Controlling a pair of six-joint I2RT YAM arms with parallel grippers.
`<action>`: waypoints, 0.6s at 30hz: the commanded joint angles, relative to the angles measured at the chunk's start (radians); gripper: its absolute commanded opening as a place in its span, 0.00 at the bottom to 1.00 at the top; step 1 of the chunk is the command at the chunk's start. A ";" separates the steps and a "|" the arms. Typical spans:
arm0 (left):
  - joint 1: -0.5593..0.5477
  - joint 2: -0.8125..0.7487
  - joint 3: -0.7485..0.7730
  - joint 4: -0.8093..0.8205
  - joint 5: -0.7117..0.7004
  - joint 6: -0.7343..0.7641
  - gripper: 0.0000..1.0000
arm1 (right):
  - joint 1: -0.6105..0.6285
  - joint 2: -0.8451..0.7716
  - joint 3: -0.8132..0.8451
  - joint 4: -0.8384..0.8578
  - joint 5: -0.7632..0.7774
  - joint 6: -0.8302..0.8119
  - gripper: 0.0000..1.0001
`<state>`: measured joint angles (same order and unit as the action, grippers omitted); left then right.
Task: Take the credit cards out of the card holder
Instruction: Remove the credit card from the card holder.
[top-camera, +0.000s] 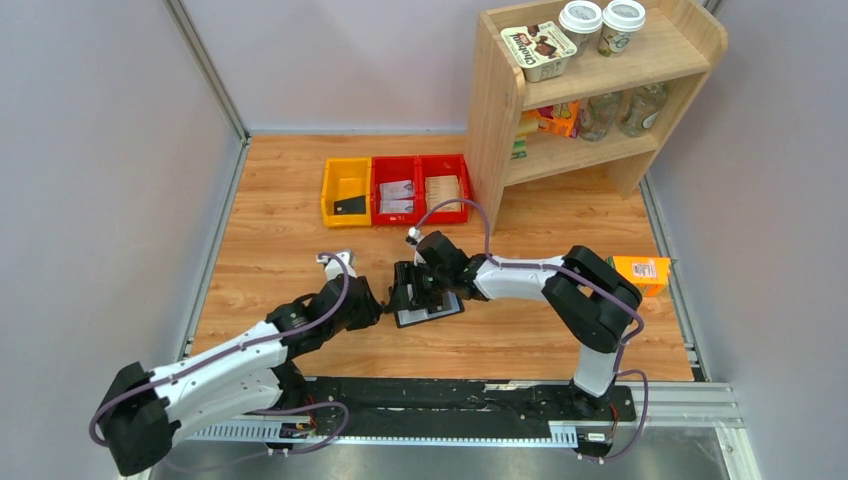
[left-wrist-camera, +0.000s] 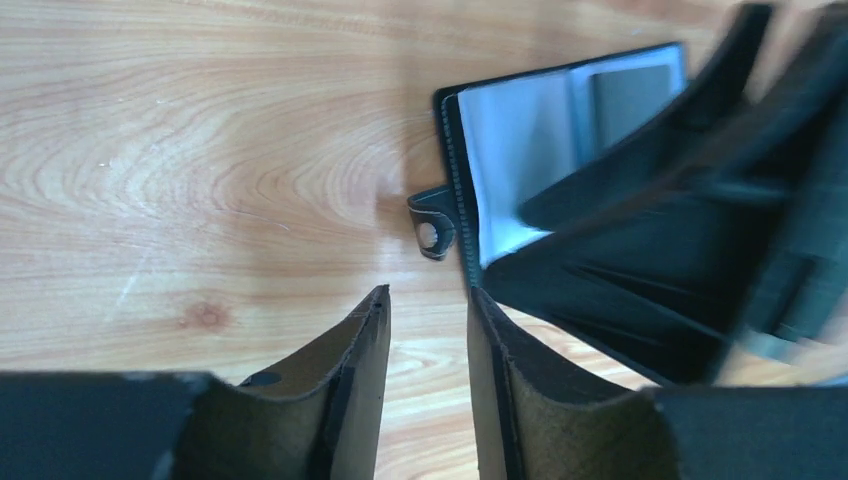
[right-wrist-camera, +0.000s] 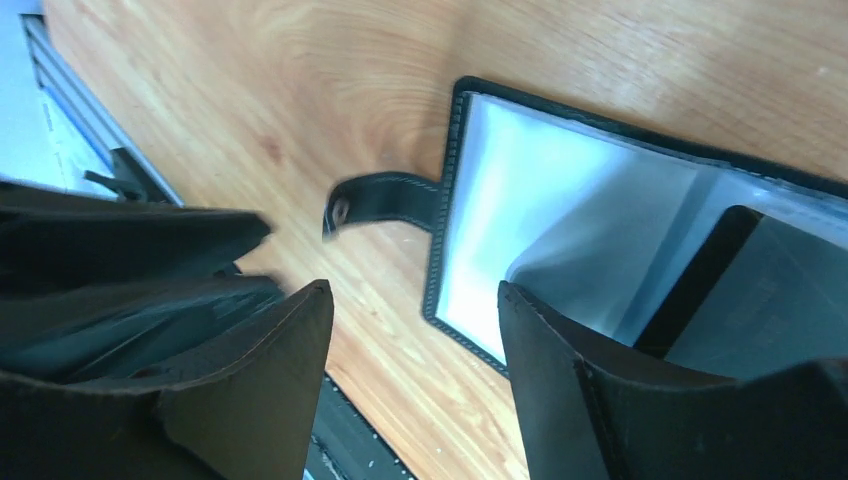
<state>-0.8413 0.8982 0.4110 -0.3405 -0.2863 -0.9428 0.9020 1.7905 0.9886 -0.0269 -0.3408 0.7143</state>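
Note:
The card holder (top-camera: 432, 312) lies open on the wood table, its pale lining facing up (right-wrist-camera: 520, 190) and its strap tab (right-wrist-camera: 378, 196) sticking out to the side. A dark credit card (right-wrist-camera: 770, 290) sits in a slot of the lining. My right gripper (right-wrist-camera: 415, 300) is open just above the holder's strap edge, one finger over the lining and the other over bare wood. My left gripper (left-wrist-camera: 428, 300) is open, with only bare wood between its fingers. It is a short way from the strap tab (left-wrist-camera: 432, 225), and the holder (left-wrist-camera: 520, 150) lies just beyond it.
At the back stand a yellow bin (top-camera: 347, 191) holding a small black flat piece and two red bins (top-camera: 420, 187) with whitish cards and a brown item. A wooden shelf (top-camera: 590, 90) stands at back right, an orange carton (top-camera: 642, 272) at the right edge.

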 joint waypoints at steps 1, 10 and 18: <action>0.005 -0.172 0.003 -0.086 -0.025 -0.040 0.45 | 0.003 0.055 0.032 0.018 -0.020 0.023 0.66; 0.008 -0.355 0.081 -0.174 -0.021 -0.054 0.52 | 0.003 -0.025 0.096 -0.079 0.040 -0.038 0.65; 0.008 -0.159 0.265 -0.068 0.073 -0.022 0.51 | -0.055 -0.216 0.085 -0.226 0.226 -0.104 0.67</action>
<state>-0.8364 0.6445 0.5663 -0.4965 -0.2764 -0.9829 0.8864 1.6890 1.0534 -0.1837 -0.2325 0.6613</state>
